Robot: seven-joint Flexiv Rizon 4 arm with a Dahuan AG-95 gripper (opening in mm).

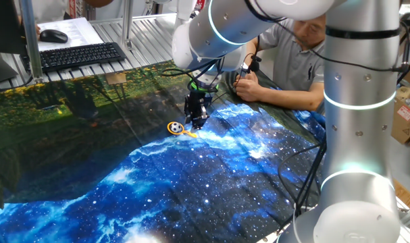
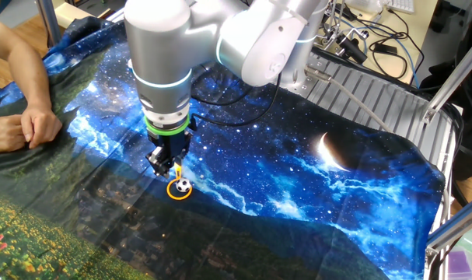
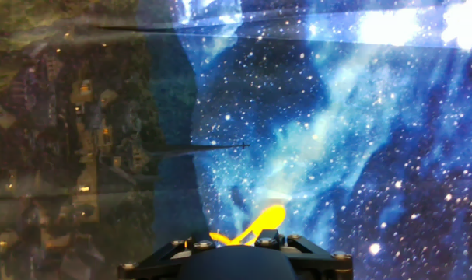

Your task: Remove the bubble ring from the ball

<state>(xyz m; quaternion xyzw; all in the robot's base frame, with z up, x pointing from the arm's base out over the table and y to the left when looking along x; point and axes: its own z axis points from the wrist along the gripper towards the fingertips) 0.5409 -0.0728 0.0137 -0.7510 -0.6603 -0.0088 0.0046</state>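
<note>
The bubble ring (image 1: 175, 127) is a thin orange-yellow hoop lying on the starry blue cloth around the tiny black-and-white ball (image 1: 174, 127). Its short handle (image 1: 190, 133) points toward my gripper (image 1: 196, 123). The gripper stands upright with its fingertips down on the handle and looks shut on it. In the other fixed view the ring (image 2: 173, 192) circles the ball (image 2: 184, 185) just below the gripper (image 2: 168, 166). In the hand view only a blurred part of the ring (image 3: 259, 224) shows by the gripper's base, and the ball is hidden.
A printed cloth (image 1: 191, 182) covers the table, blue galaxy near and dark green landscape at the far left. A seated person's hands (image 1: 248, 86) rest on the table edge close behind the gripper. A keyboard (image 1: 82, 55) and mouse (image 1: 53, 36) lie beyond.
</note>
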